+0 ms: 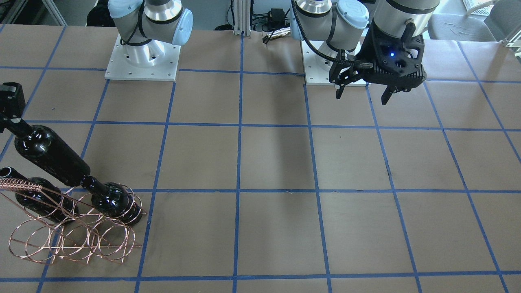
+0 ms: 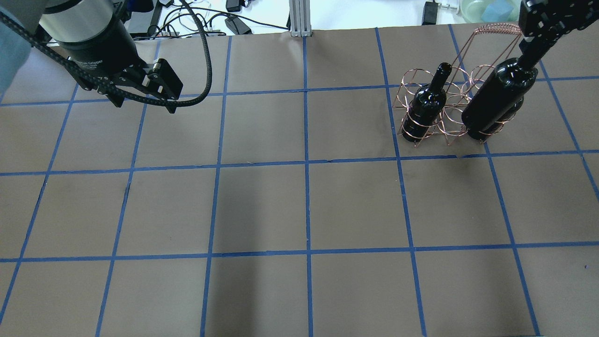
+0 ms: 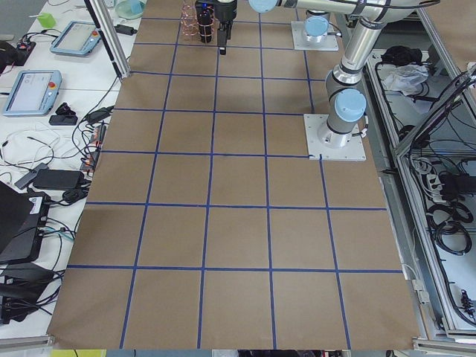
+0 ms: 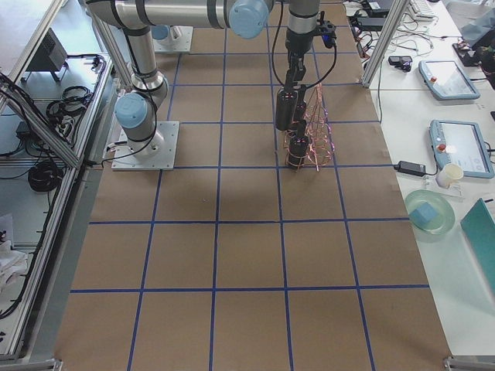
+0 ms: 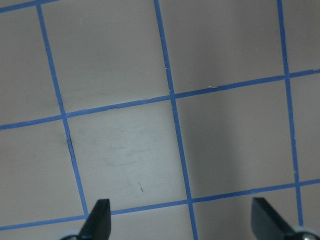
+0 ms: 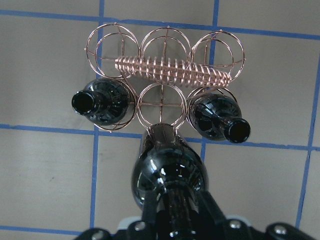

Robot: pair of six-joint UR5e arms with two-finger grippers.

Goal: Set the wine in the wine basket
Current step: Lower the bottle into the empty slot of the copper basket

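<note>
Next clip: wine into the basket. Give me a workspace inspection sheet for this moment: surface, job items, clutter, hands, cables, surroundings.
Surface: brown table with a blue tape grid; no damage seen.
Job's things: wine basket standing; two seated bottles in the end loops of one row; third bottle held by its neck above the basket, by the free loop between them, not seated.
Clutter: nothing seen.
Hands: right hand shut on the third bottle's neck; left hand open, empty, over bare table.
Cables: black cable looped beside the left arm; loose leads beyond the table's edge.
Surroundings: teach pendant and cup on a side bench.
</note>
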